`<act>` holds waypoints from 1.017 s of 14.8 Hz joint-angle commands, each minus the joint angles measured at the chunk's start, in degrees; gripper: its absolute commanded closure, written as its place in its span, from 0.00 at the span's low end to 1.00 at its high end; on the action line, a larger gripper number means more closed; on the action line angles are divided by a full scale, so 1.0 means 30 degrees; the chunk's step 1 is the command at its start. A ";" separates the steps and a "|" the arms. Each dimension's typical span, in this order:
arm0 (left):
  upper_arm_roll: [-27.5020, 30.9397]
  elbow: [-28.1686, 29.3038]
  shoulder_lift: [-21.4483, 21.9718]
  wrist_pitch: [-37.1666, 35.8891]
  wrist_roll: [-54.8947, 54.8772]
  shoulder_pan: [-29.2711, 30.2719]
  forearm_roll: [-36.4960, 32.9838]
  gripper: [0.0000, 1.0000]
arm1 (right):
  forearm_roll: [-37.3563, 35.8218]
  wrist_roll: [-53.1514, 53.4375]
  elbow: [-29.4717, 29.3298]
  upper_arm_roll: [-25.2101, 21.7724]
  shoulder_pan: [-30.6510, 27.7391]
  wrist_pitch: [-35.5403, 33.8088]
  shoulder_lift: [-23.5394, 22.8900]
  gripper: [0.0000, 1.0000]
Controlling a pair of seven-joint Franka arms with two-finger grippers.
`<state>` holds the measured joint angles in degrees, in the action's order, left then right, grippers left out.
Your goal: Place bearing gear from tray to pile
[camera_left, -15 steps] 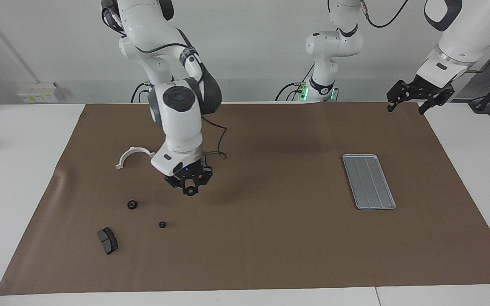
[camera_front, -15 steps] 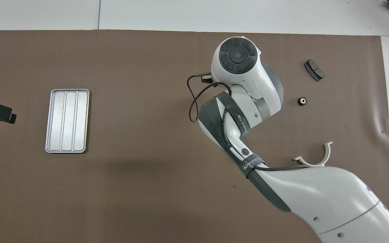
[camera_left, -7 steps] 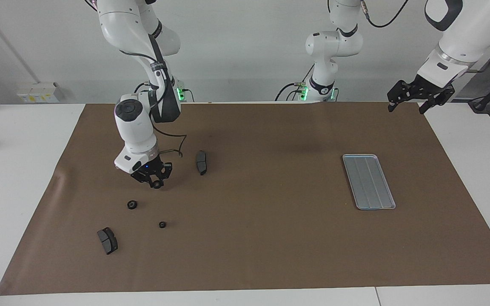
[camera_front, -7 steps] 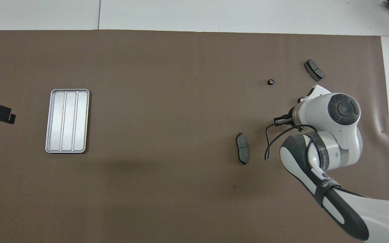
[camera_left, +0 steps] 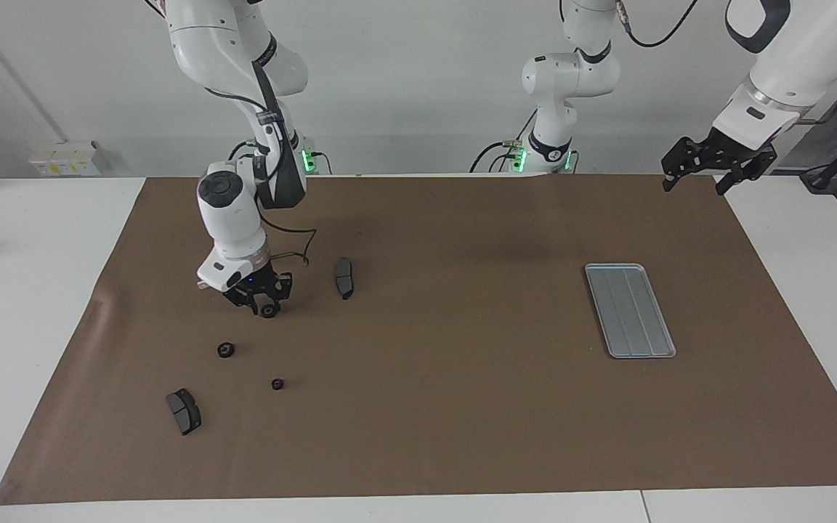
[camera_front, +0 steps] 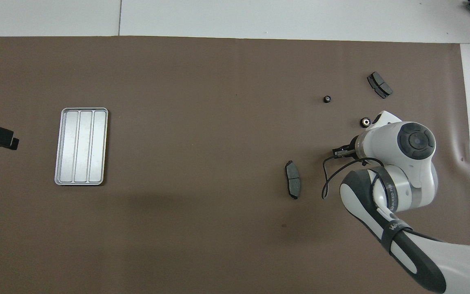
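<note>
My right gripper [camera_left: 266, 308] is opening around a small black bearing gear [camera_left: 268, 311], just above the mat at the right arm's end, among the pile's parts. Two other black gears [camera_left: 226, 349] [camera_left: 277, 383] lie on the mat farther from the robots. One dark brake pad [camera_left: 344, 277] lies beside the gripper, another [camera_left: 184, 410] farther out. My right arm hides most of the white bracket. The silver tray [camera_left: 629, 310] is empty at the left arm's end. My left gripper [camera_left: 693, 185] waits open, raised over the mat's corner.
A brown mat [camera_left: 447, 407] covers the table. In the overhead view the tray [camera_front: 80, 146], both brake pads [camera_front: 292, 179] [camera_front: 379, 85] and the two loose gears [camera_front: 365, 121] [camera_front: 327, 99] show. A black cable loops from my right wrist.
My right arm carried the gear from the mat's middle to the pile at its own end, uncovering one brake pad. In the last half second it hardly moved. The left arm stayed still.
</note>
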<state>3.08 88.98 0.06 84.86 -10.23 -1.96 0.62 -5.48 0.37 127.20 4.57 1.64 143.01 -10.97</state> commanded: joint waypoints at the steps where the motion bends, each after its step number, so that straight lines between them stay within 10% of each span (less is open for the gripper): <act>1: -0.0030 0.0457 0.0477 -0.0045 -0.0194 0.0126 -0.0090 0.00 | 0.0332 0.0927 0.0199 0.0234 -0.0108 0.0290 0.0318 0.00; 15: -0.0030 0.0486 0.0477 -0.0045 -0.0194 0.0125 -0.0090 0.00 | 0.1064 0.3516 -0.9819 -0.0030 -0.1628 -1.3764 0.3420 0.00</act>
<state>3.08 88.98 0.07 84.86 -10.23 -1.96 0.62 -4.16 13.08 99.01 4.33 -1.09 105.79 -3.01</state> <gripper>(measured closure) 0.000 0.000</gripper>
